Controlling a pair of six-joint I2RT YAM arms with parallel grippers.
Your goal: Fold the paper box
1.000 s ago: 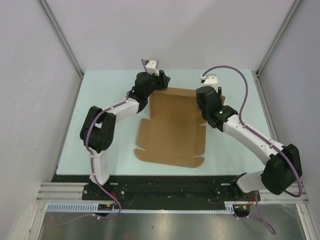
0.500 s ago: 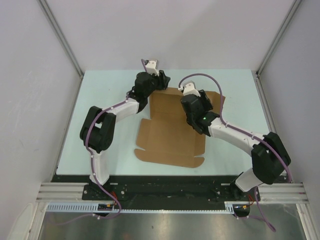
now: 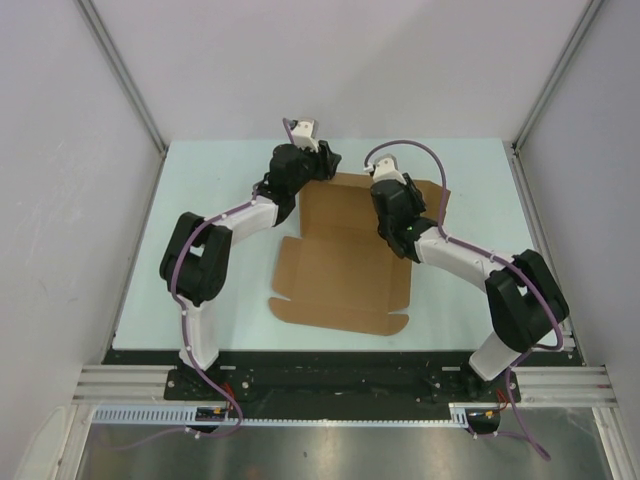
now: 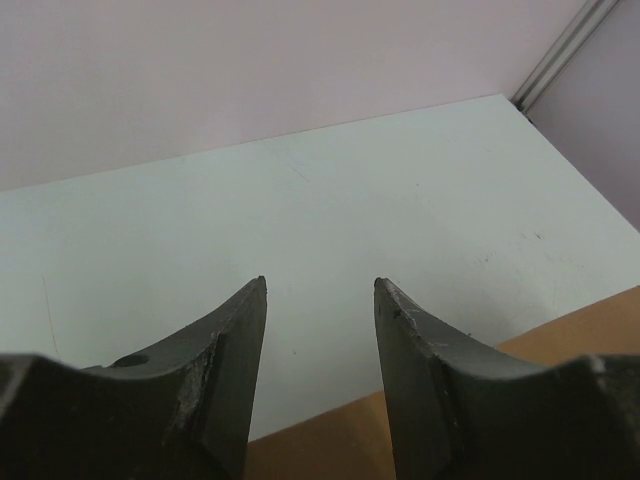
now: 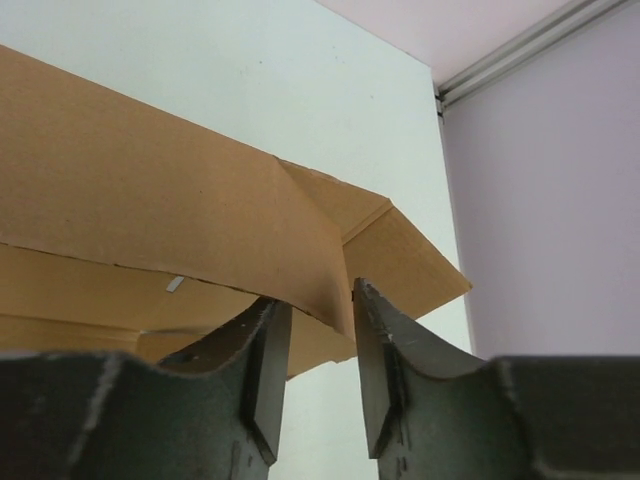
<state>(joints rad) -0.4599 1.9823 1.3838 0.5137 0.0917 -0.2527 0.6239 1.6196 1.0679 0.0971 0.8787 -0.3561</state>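
White walls (image 3: 60, 250) close in the pale green surface (image 3: 200, 200) at 9, 12 and 3 o'clock. The paper box (image 3: 345, 270) fills the centre, with a flap raised at 1 o'clock. The right tool (image 5: 312, 293) sits astride that flap, and the left tool (image 4: 320, 285) crowds the 11 o'clock corner. Bare lanes run beside the box at 9, 12 and 3 o'clock.

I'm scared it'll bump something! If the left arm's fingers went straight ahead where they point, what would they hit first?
Probably the white back wall, not the plain brown cardboard paper box lying beneath the left fingers; depth is unclear.
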